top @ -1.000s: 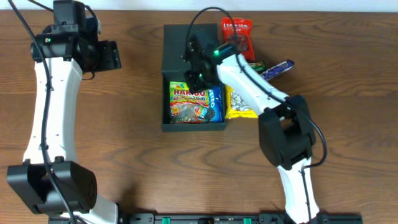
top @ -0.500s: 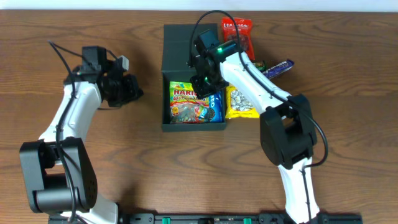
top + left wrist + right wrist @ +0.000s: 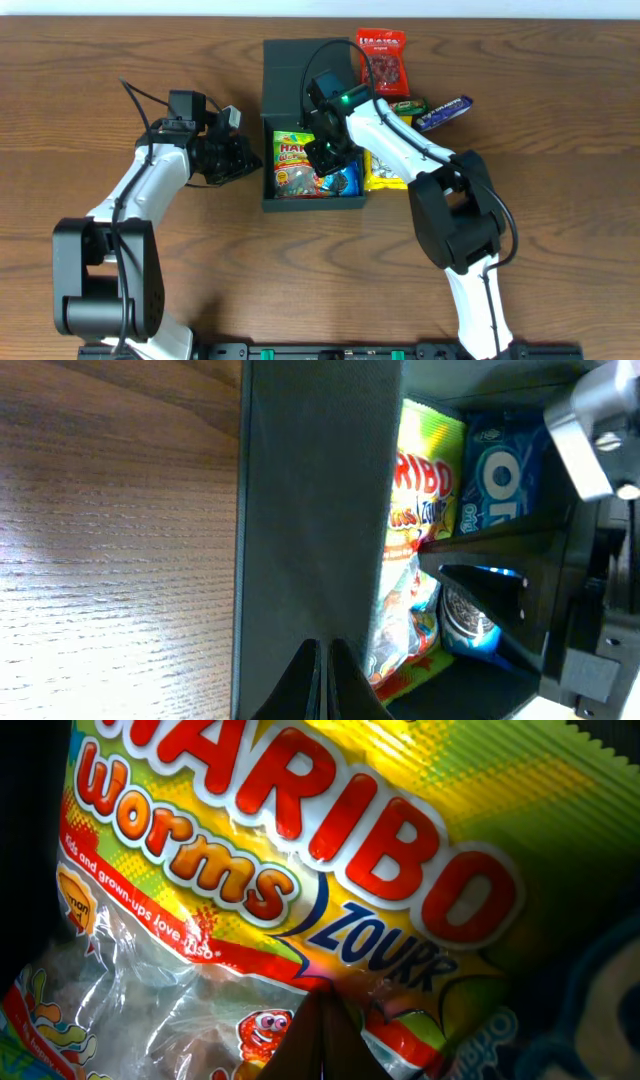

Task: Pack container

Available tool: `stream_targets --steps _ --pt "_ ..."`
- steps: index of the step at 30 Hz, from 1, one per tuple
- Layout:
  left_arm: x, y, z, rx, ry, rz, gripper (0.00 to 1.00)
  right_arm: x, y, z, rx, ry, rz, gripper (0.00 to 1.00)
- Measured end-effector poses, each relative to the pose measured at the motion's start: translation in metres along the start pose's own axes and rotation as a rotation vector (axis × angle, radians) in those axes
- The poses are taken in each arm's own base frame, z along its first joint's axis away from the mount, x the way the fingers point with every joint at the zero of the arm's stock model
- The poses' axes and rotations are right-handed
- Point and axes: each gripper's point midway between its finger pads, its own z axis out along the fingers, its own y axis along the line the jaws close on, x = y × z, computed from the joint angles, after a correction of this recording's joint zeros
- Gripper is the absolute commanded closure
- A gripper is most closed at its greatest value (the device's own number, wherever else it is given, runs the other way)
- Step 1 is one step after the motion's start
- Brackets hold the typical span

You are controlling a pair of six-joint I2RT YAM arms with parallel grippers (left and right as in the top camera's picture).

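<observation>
The container (image 3: 285, 75) is a black box near the table's middle, its flap lid lying open at the back. Inside lie a Haribo worms packet (image 3: 293, 168) and a blue Oreo packet (image 3: 347, 180). My right gripper (image 3: 326, 152) is shut, its tips pressed down on the Haribo packet (image 3: 300, 840), as the right wrist view shows with the fingertips (image 3: 325, 1020) together. My left gripper (image 3: 252, 162) is shut too, its tips (image 3: 322, 665) against the container's left wall (image 3: 310, 510). In the left wrist view the Haribo packet (image 3: 425, 480) and the Oreo packet (image 3: 505, 470) lie beyond that wall.
To the right of the container lie a red snack packet (image 3: 381, 52), a yellow packet (image 3: 385, 168), a green packet (image 3: 410, 105) and a blue-purple bar (image 3: 447, 110). The right arm (image 3: 590, 430) reaches over the box.
My left arm has swung in from the far left to the container's left wall and its gripper has shut. My right gripper has shifted slightly forward over the Haribo packet.
</observation>
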Motion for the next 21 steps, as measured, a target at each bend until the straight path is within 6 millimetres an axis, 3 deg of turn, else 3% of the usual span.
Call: stream_targets --steps 9,14,18,21 --pt "0.006 0.012 0.014 -0.012 0.042 -0.051 0.94 -0.003 0.011 0.006 -0.007 -0.009 -0.028 0.99" --pt "0.006 0.011 0.014 -0.008 0.045 -0.053 0.94 -0.001 0.011 -0.005 -0.010 0.025 -0.011 0.99" --pt "0.006 0.010 0.014 -0.005 0.046 -0.052 0.94 -0.029 0.007 -0.045 -0.011 -0.056 -0.001 0.99" --pt "0.006 0.010 0.014 -0.006 0.046 -0.052 0.94 -0.051 -0.011 -0.088 -0.001 -0.167 0.025 0.98"
